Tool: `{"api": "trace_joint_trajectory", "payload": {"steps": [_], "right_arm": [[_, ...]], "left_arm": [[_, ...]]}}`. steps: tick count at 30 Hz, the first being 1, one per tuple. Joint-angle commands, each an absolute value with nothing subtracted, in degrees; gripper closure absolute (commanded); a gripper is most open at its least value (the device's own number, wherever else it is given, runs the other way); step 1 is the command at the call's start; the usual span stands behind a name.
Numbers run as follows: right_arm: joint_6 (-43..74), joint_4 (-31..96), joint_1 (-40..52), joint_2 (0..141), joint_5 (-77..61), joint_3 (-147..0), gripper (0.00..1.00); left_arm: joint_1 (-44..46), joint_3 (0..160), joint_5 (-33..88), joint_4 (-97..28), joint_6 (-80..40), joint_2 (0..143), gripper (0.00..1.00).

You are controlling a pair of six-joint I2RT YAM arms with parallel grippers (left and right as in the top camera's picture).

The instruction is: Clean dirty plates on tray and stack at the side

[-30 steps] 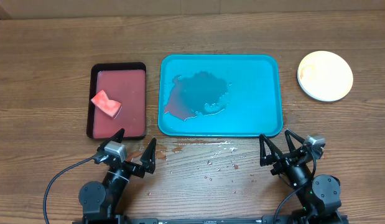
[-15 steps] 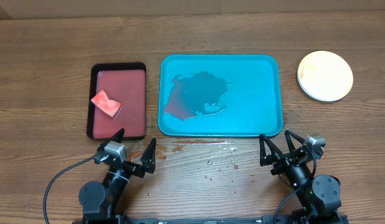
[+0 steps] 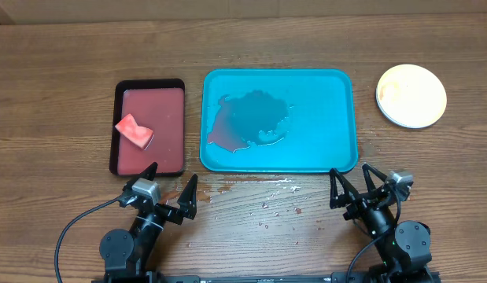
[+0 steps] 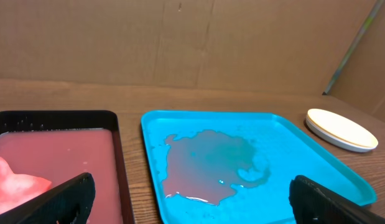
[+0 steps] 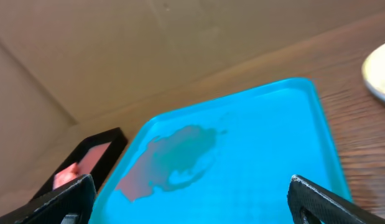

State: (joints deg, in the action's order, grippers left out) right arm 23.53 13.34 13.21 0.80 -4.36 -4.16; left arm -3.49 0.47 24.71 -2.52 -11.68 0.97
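The teal tray (image 3: 337,118) lies mid-table with no plates on it, only a reddish-grey puddle (image 3: 251,118) in its left half. The plates (image 3: 411,96) sit stacked on the table to the tray's right, a pale cream one with a white rim on top; those beneath are hidden. My left gripper (image 3: 173,174) hangs open near the tray's front left corner, holding nothing. My right gripper (image 3: 348,171) stands open by the front right corner, also holding nothing. The wrist views show the tray (image 4: 304,168) (image 5: 273,137) ahead of each gripper (image 4: 192,200) (image 5: 192,200), and the plates (image 4: 341,129) (image 5: 380,71) to the right.
A black-rimmed red tray (image 3: 160,118) of pinkish water stands left of the teal one, with a pink sponge (image 3: 134,130) in it. Drops of reddish liquid (image 3: 259,189) spot the table in front of the teal tray. A cardboard wall runs along the back.
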Motion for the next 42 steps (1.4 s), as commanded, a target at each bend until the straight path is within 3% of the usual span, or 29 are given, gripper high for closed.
{"api": "trace_joint_trajectory", "payload": {"steps": [1,10,15,42], "right_arm": [[22.3,13.1,13.4,0.2,-0.4,-4.0,0.00],[22.1,12.7,13.4,0.2,0.7,-3.9,0.00],[16.1,4.0,12.2,0.2,-1.6,-0.3,0.00],[11.9,4.5,11.8,0.2,-2.6,-0.4,0.00]], "left_arm": [[-3.7,0.3,25.1,-2.4,-12.0,0.3,0.00],[-3.7,0.3,25.1,-2.4,-12.0,0.3,0.00],[-3.7,0.3,25.1,-2.4,-12.0,0.3,0.00],[-3.7,0.3,25.1,-2.4,-12.0,0.3,0.00]]}}
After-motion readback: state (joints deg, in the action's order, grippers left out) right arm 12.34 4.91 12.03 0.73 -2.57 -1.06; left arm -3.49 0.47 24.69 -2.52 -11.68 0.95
